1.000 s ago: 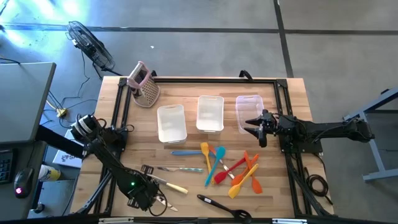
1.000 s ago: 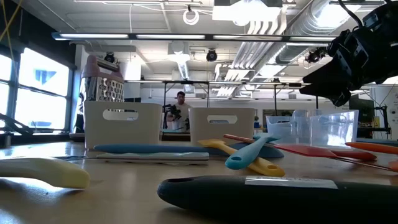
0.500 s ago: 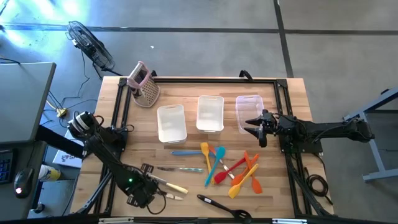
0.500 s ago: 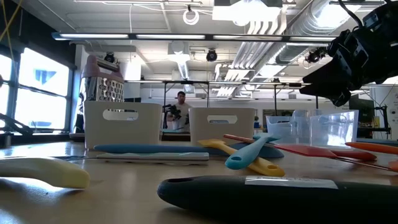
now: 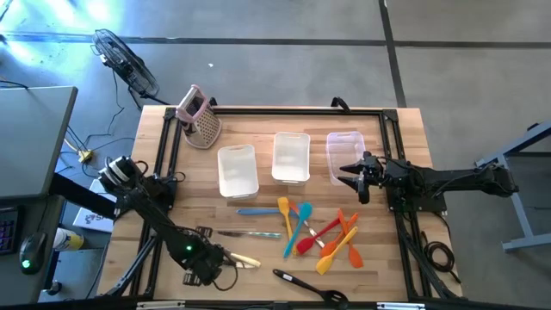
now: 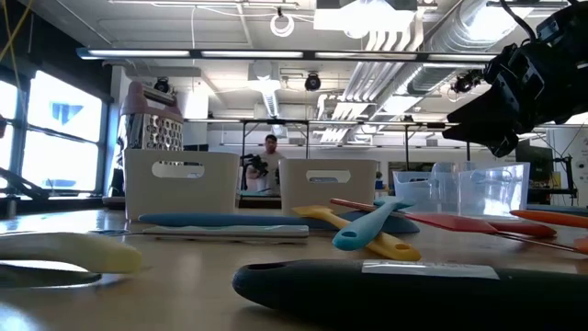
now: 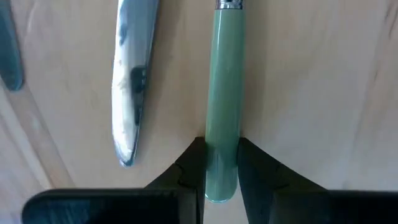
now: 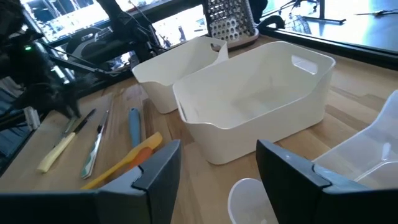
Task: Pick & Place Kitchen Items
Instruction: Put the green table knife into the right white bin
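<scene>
Near the front left of the desk [image 5: 151, 185], the left claw [image 5: 209, 266] has its two dark fingers [image 7: 190, 169] pressed to either side of the butt end of a pale-handled utensil [image 7: 222, 93], clenched on that handle. The utensil lies flat on the wood, its long axis running away from the claw toward the middle of the desk, metal ferrule and working end pointing off beyond the fingers. It looks like a small knife, though the blade end is out of sight in the wrist view. It should be light and rigid, the smooth rounded handle a bit slippery, so a firm hold farther up the handle than its tip would probably keep it from swinging. Beside it and parallel lies a bare metal blade [image 7: 130, 81], not touching it.

Toward the middle, the coloured spatulas [image 5: 318, 232] lie fanned and overlapping in front of three bins [image 5: 291, 157]; these are soft at the head, stiff in the stem, and best taken mid-handle. A black ladle [image 5: 308, 286] lies at the front edge.

On the right, the right claw [image 8: 214, 165] hangs released over the clear bin, holding nothing.
</scene>
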